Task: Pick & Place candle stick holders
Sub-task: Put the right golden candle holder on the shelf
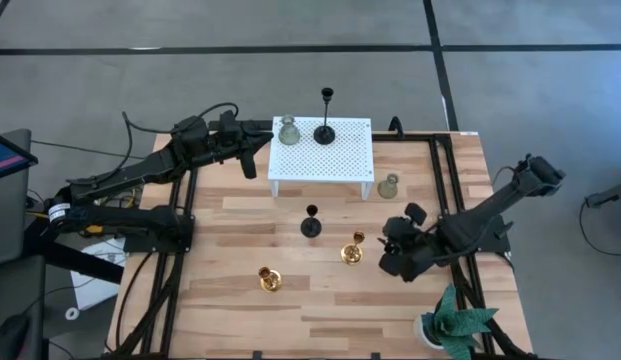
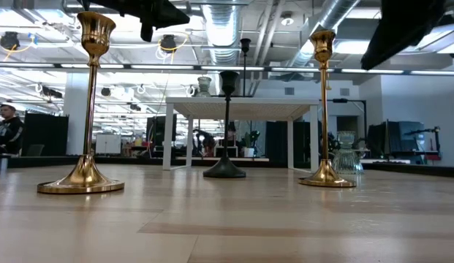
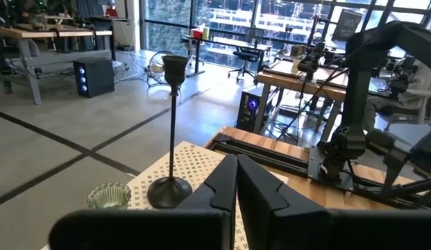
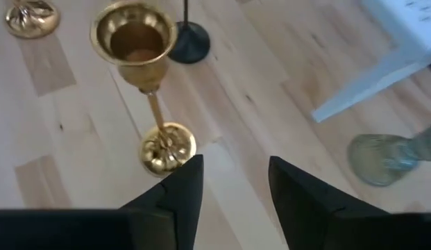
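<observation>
A white perforated stand (image 1: pixel 335 152) at the table's far middle carries a pale green glass holder (image 1: pixel 288 131) and a black holder (image 1: pixel 325 128). On the table stand a second green glass holder (image 1: pixel 389 186), a black holder (image 1: pixel 311 225) and two gold holders (image 1: pixel 352 250) (image 1: pixel 269 279). My left gripper (image 1: pixel 252 162) is shut and empty beside the stand's left end, above the table; its wrist view shows the black holder (image 3: pixel 172 139) and the green one (image 3: pixel 110 196) on the stand. My right gripper (image 4: pixel 232 184) is open and empty just right of the farther gold holder, touching nothing.
A green leafy plant in a white pot (image 1: pixel 452 322) stands at the near right corner, close to my right arm. Black rails (image 1: pixel 445 190) run along the table's left and right edges. Bare wood lies along the near edge (image 1: pixel 320 320).
</observation>
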